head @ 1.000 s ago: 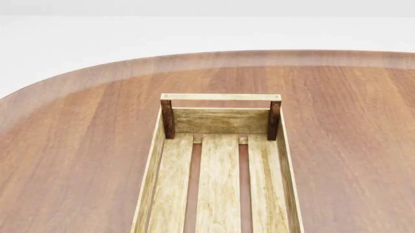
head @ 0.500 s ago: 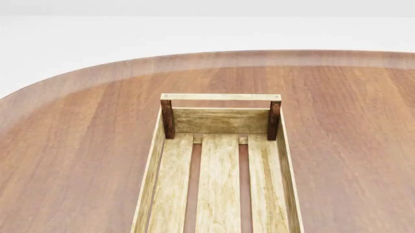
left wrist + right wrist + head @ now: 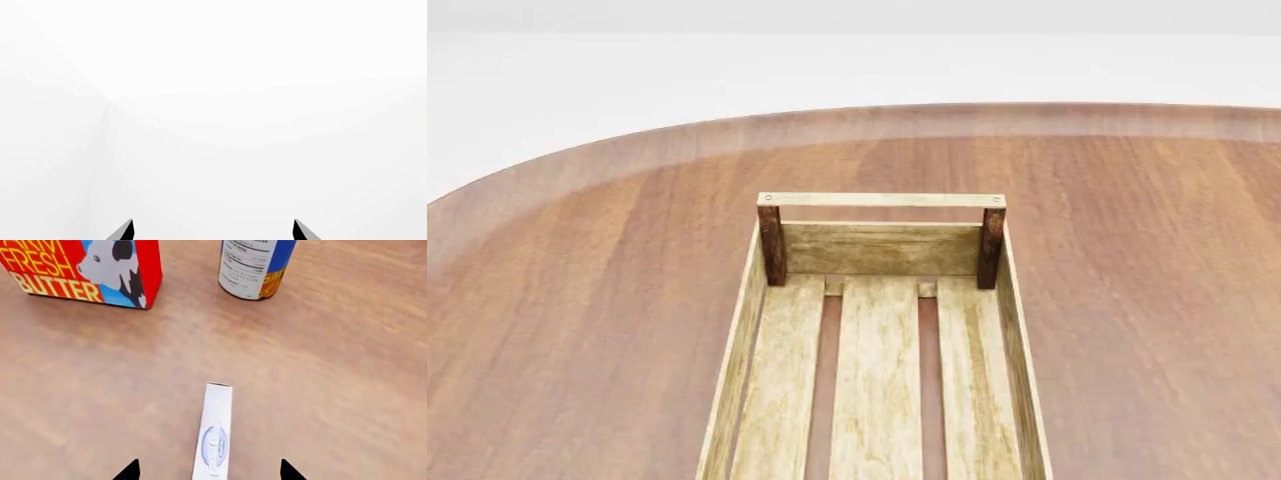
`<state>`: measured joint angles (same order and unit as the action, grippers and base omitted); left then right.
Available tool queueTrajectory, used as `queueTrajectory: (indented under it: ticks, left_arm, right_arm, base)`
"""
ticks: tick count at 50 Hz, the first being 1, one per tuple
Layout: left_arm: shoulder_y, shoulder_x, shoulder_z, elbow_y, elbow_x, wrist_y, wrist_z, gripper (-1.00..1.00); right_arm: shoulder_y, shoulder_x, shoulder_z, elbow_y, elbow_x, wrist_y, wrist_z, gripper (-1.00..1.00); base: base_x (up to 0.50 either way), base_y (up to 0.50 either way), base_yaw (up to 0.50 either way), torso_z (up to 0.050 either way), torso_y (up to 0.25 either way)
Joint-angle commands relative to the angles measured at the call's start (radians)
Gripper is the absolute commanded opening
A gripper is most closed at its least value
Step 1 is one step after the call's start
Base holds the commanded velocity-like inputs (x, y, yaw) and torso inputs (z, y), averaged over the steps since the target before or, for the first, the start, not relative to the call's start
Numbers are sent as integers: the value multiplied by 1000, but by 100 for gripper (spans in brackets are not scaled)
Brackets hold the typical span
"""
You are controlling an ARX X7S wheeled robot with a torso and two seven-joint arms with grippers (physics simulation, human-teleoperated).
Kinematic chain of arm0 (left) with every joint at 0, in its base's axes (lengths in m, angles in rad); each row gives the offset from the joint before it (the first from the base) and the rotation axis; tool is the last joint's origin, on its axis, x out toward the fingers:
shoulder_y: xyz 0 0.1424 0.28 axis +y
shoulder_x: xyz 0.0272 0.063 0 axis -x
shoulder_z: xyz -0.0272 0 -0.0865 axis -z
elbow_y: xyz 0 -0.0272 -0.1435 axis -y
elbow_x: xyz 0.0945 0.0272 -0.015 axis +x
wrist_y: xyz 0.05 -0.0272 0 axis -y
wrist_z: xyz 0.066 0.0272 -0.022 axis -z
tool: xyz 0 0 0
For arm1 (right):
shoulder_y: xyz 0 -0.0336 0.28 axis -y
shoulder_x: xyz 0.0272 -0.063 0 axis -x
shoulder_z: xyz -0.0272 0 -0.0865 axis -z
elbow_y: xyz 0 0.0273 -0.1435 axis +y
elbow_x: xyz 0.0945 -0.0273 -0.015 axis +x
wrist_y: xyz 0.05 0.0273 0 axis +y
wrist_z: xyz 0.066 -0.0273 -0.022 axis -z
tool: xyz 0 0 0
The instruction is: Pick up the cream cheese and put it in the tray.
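The cream cheese [image 3: 214, 435] is a small white-grey box with a blue oval logo, seen narrow side up on the wooden table in the right wrist view. My right gripper [image 3: 209, 471] is open, its two dark fingertips apart on either side of the box's near end, not touching it. The tray [image 3: 779, 385] is a long light-wood crate with a slatted bottom and dark corner posts, empty in the part shown, in the middle of the head view. My left gripper [image 3: 213, 230] is open and faces only blank white. Neither arm shows in the head view.
A red-orange butter box [image 3: 87, 270] and a blue-and-orange can [image 3: 255, 267] stand on the table beyond the cream cheese. The round brown table [image 3: 587, 300] spreads to both sides of the tray, its far edge curving across the head view.
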<state>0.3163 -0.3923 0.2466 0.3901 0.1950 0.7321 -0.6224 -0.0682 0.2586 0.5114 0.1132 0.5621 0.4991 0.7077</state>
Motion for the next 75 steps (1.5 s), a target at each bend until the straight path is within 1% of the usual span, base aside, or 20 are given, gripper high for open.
queueTrajectory:
  ticks: [1,11,12,20,28,35,40,46,47,50,56,59,63,64,68,75]
  left_arm:
    - [0,-2,2,-1,3,-1,-4,100]
    - [-2,1,2,-1,16,-11,-8,100]
    - [-3,1,3,-1,16,-12,-8,100]
    - [-5,-2,5,-5,10,-9,-11,100]
    - [-9,-3,9,-7,10,-13,-12,100]
    - [-9,-6,9,-7,7,-10,-15,100]
    - [-9,-8,11,-8,6,-10,-16,100]
    - [-10,-10,12,-10,3,-10,-19,100]
    - [-10,-10,13,-8,4,-10,-19,100]
    - [-10,-11,13,-9,4,-10,-20,100]
    - [-9,-13,11,-4,5,-12,-22,100]
    - [-9,-14,11,-3,5,-16,-22,100]
    - [-10,-16,12,-3,3,-16,-23,100]
    - [-9,-16,11,-3,5,-17,-24,100]
    - [-13,-20,12,-10,-4,-10,-26,100]
    - [-16,-22,14,-16,-4,-5,-29,100]
  right_arm:
    - [15,6,-7,37,-4,-2,-4,100]
    - [16,6,-16,48,-12,-23,-14,100]
    - [14,8,-25,43,-19,-21,-14,-100]
    - [-6,3,-17,-1,-10,-21,-6,-100]
    - [-21,-5,-17,-31,-6,-57,-29,-100]
    - [-68,-17,-27,-130,-18,-112,-49,-100]
    - [-100,-19,-33,-207,-26,-119,-39,-100]
    - [-101,-22,-41,-216,-34,-141,-46,-100]
    - [-110,-19,-59,-237,-75,-158,-30,-100]
    - [-128,-15,-90,-284,-122,-175,-18,-100]
    - [-162,-15,-94,-359,-147,-195,-1,-100]
    - [-184,-6,-119,-409,-207,-205,24,-100]
    - [-212,6,-156,-456,-280,-273,18,-100]
    - [-217,14,-169,-467,-305,-267,24,-100]
    - [-226,17,-176,-534,-309,-247,35,-100]
    - [-226,50,-218,-618,-322,-236,8,-100]
  base:
    - [0,0,0,0,0]
    - [0,0,0,0,0]
    - [0,0,0,0,0]
    - [0,0,0,0,0]
    - [0,0,0,0,0]
    - [0,0,0,0,0]
    - [0,0,0,0,0]
    - [0,0,0,0,2]
    - [0,0,0,0,0]
    - [0,0,0,0,0]
    - [0,0,0,0,0]
    - [0,0,0,0,0]
    - [0,0,0,0,0]
    - [0,0,0,0,0]
    - [0,0,0,0,0]
    - [0,0,0,0,0]
